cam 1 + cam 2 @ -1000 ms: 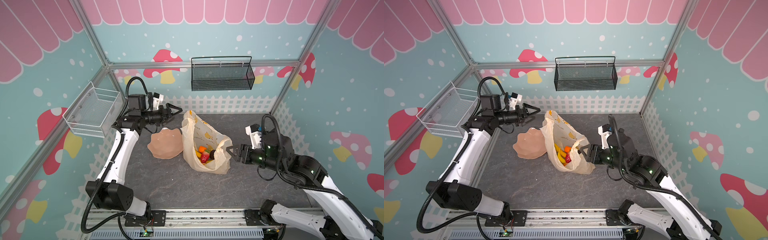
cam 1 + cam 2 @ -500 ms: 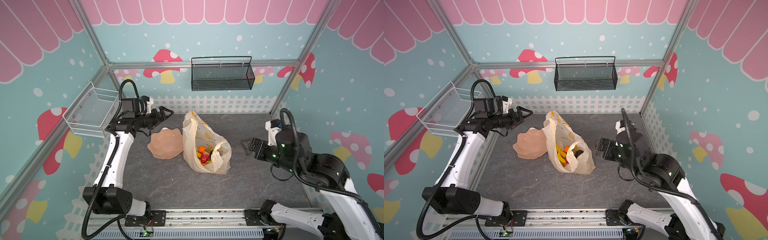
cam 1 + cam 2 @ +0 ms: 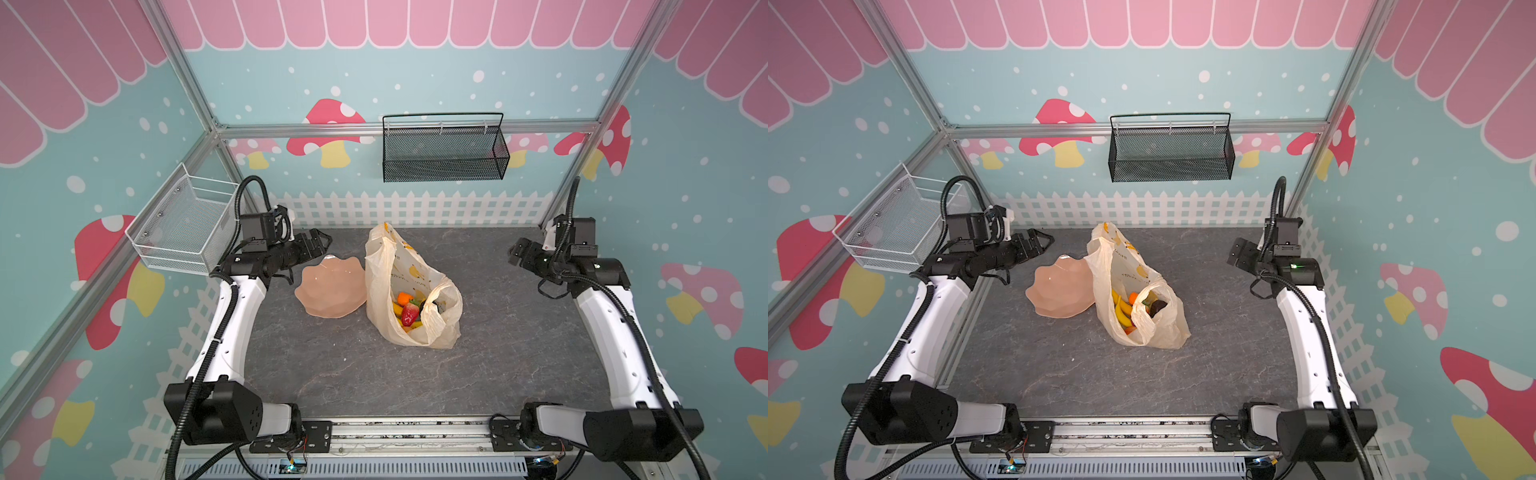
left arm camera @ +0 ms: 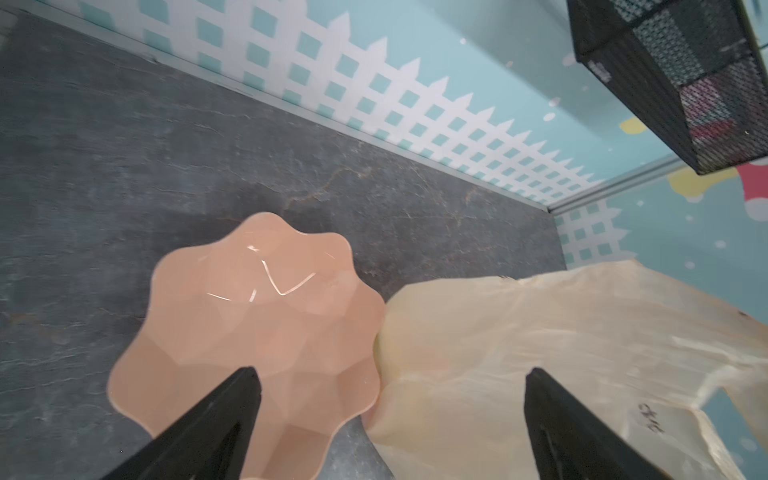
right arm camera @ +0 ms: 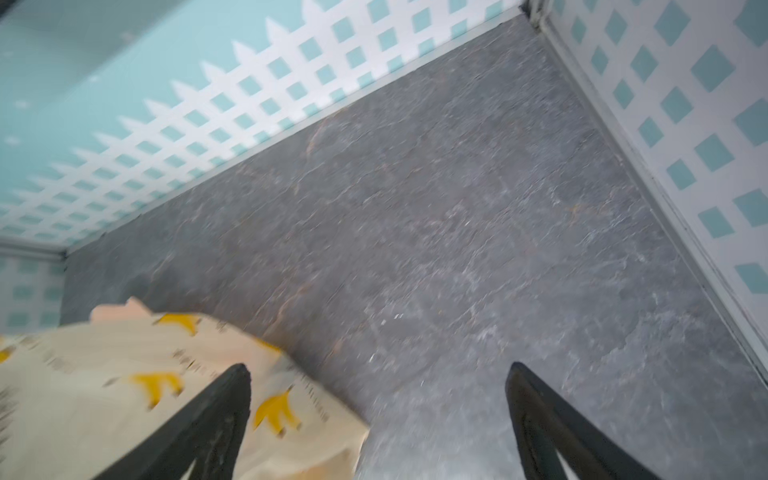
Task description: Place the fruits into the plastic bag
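The plastic bag [image 3: 415, 274] [image 3: 1125, 266] stands crumpled mid-table with its mouth open upward. Inside it lie the fruits: a red strawberry [image 3: 409, 312], an orange [image 3: 404, 297] and yellow bananas [image 3: 1121, 309]. My left gripper [image 3: 323, 241] [image 3: 1044, 241] hovers open at the back left, apart from the bag; in its wrist view the left gripper [image 4: 392, 372] spans dish and bag [image 4: 561, 332] from above. My right gripper [image 3: 514, 252] [image 3: 1235, 253] is open near the right wall, well clear of the bag; in its wrist view the right gripper [image 5: 378, 368] holds nothing, with the bag [image 5: 124, 365] off to one side.
A pink wavy-edged dish [image 3: 330, 286] [image 4: 257, 307] lies touching the bag's left side. A white wire basket [image 3: 183, 228] hangs on the left wall and a black mesh basket [image 3: 444, 153] on the back wall. White picket trim lines the table's edges.
The right gripper drew back from the bag's mouth to the right wall, opening as it went. The left gripper pulled back left from the bag's top. The bag stays put.
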Tool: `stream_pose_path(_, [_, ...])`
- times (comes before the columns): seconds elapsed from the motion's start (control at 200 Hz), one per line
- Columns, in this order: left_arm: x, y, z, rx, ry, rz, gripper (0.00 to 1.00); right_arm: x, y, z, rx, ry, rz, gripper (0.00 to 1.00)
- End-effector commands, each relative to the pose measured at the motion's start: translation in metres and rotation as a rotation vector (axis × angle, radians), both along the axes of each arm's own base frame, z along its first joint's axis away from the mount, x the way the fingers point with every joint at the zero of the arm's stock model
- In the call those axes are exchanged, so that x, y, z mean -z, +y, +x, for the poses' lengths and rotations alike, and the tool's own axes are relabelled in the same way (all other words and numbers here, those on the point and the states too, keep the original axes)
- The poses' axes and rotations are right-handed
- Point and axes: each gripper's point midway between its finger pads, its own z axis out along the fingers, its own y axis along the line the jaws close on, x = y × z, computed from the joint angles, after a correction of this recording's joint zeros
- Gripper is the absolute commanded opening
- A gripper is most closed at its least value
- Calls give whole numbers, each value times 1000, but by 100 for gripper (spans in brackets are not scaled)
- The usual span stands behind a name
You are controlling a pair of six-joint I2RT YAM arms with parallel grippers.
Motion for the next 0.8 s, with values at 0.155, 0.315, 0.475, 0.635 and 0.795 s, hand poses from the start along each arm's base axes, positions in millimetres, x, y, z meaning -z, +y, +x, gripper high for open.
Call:
stream_pose_path(0.155, [35,74,-17,-254,-217,308,100,38,-66,48,116,-243,-146,97])
stream_pose_path(0.315, [82,74,-30,-263,-265,325,100,78,-82,39,159,-262,-244,97])
stream_pose_path(0.475, [114,78,-28,-306,-361,322,100,94,-75,13,141,-449,-317,97])
stream_pose_path(0.635, [140,73,-14,-276,-385,331,100,113,-55,4,86,-499,-350,97])
stream_pose_path(0.795, [155,47,-7,-178,-467,367,99,120,-20,-6,-18,-581,-541,97])
